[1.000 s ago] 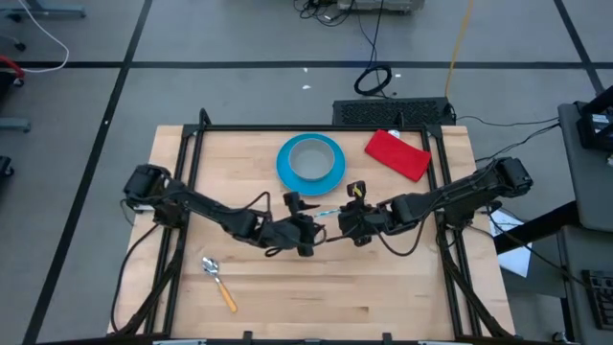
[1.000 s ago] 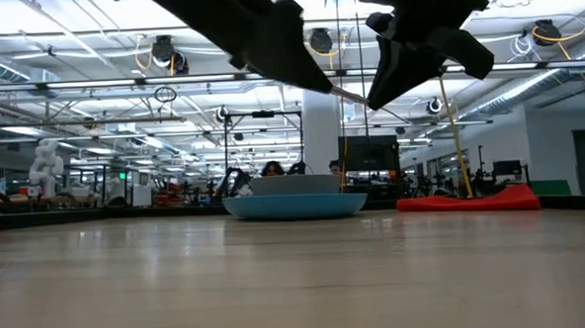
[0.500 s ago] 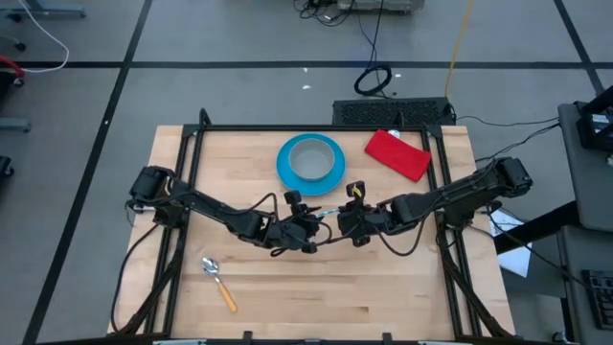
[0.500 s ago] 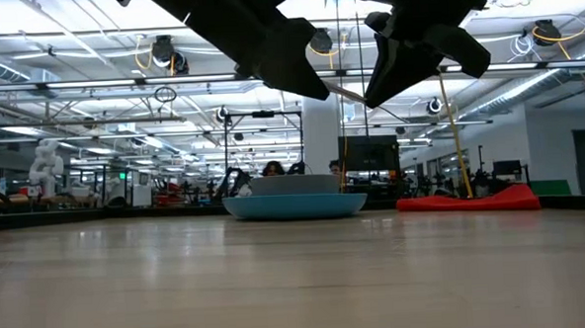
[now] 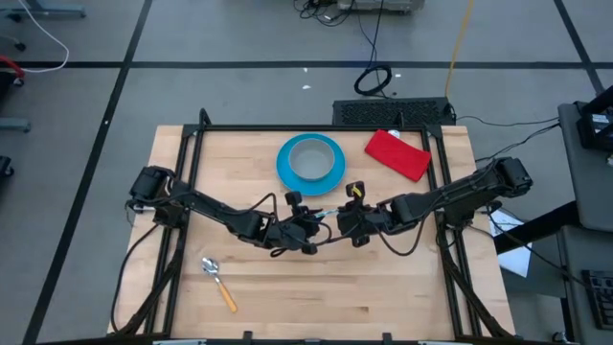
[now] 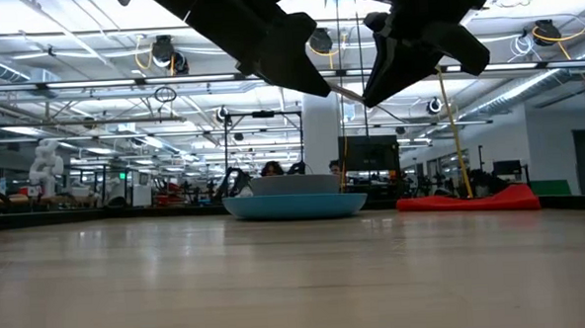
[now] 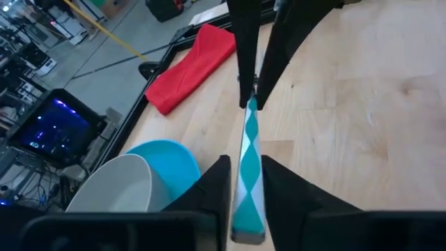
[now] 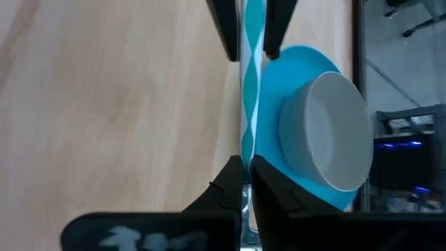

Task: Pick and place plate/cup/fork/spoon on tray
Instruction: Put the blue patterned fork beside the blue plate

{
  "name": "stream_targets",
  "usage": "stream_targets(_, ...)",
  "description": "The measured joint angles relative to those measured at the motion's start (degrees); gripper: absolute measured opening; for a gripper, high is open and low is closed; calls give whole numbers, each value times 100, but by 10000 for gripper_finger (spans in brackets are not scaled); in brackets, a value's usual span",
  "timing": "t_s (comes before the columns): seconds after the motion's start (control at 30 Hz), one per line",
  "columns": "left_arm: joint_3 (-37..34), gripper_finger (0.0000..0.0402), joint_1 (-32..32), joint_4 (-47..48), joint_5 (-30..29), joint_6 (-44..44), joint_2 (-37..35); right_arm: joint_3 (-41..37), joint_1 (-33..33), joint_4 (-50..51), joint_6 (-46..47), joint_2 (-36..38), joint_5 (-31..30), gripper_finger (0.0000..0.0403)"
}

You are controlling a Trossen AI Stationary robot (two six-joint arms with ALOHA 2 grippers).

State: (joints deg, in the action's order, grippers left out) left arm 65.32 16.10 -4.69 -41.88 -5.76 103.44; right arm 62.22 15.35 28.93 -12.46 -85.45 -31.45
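A slim utensil with a teal-and-white patterned handle hangs in the air over the table's middle. Its head is hidden, so I cannot tell whether it is the fork. My left gripper is shut on one end of it and my right gripper on the other. The pale grey cup stands on the blue plate at the far middle. The orange-handled spoon lies flat at the near left. No tray shows. My left gripper pinches the patterned handle between its two fingers, near the end that faces it. It comes in about level from the table's left, and the handle runs on along the fingers. My right gripper pinches the utensil's other end between its two fingers, coming in slanted down from the table's right. The utensil spans the gap between the two grippers, clear of the table.
A red cloth-like rectangle lies at the far right, beside the plate. A black frame runs along the table's edges. Bare wood lies at the near middle and near right.
My left gripper has shifted slightly toward my right gripper and shut on the patterned handle. My right gripper has kept still, holding the utensil all the while.
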Motion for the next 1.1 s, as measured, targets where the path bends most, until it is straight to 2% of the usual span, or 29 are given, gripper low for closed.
stream_targets(0.2, 0, 56, 15, -6, 28, -13, 0, 0, -2, -14, 8, 0, 82, 6)
stream_targets(0.5, 0, 91, 13, -251, 96, -8, 0, -2, -2, -101, 23, 0, 148, 6)
stream_targets(1.1, 0, 92, 4, -138, 170, 24, 0, -2, -2, -126, -23, 0, 157, 6)
